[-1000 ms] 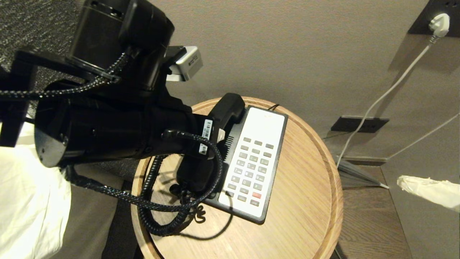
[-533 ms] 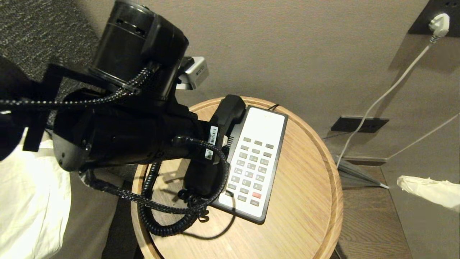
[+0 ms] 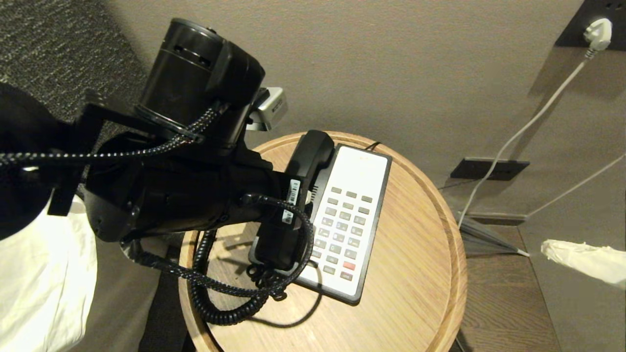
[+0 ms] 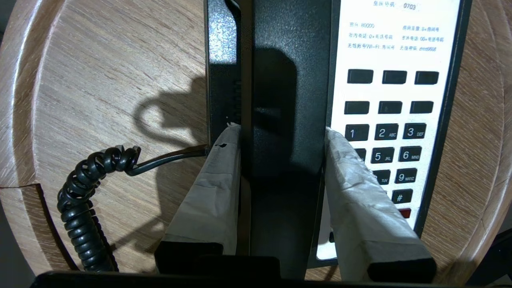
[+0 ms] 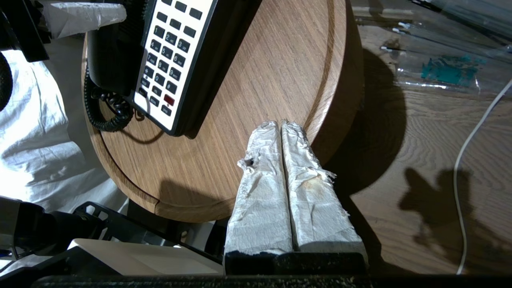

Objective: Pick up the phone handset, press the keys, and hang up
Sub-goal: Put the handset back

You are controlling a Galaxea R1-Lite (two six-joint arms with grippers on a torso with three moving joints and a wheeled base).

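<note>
Black handset (image 4: 280,100) sits over its phone (image 3: 359,161) on my round wooden table (image 3: 415,274) — left gripper (image 4: 282,140) clamped across its middle; right gripper (image 5: 281,128) pressed together, beside the table edge.

In the head view the middle of the phone handset (image 3: 313,151) is hidden behind the left arm (image 3: 186,195), and whether it is seated on the phone base (image 3: 376,205) cannot be told. The left column of the keys (image 4: 390,132) is partly covered in the left wrist view. The desk (image 3: 415,274) is cut off below.
</note>
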